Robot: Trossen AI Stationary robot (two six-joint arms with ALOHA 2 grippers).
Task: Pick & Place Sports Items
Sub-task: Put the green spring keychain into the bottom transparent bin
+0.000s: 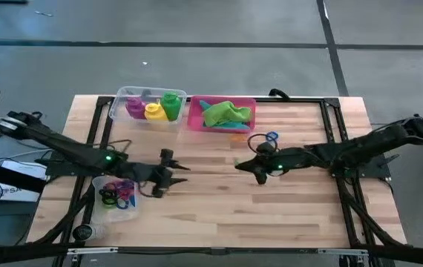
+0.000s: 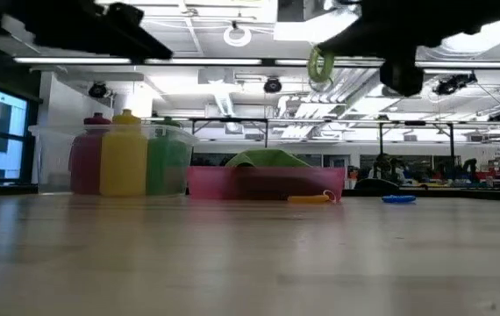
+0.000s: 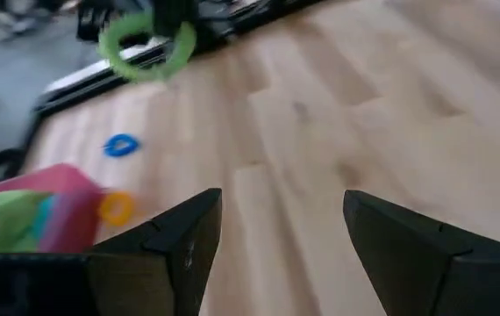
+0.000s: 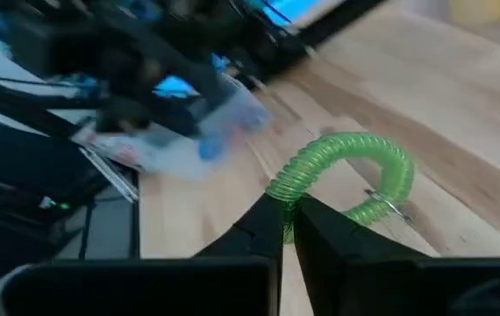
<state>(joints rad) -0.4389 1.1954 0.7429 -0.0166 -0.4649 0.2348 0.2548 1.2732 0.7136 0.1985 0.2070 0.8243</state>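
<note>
Above table (image 1: 219, 208), green ring (image 4: 346, 180) upright.

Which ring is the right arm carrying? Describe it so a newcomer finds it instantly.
Start at the pink tray at the table's back edge, then come toward mid-table to the right gripper. Pinched in it, off the wood, is a green coiled ring; the blue ring and orange ring lie flat by the tray.

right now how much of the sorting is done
Done: three bottles sit in a clear tub, green cloth in the pink tray, rings in a second tub. In hand: right gripper holds a green ring. Left: blue ring and orange ring on the table.
</note>
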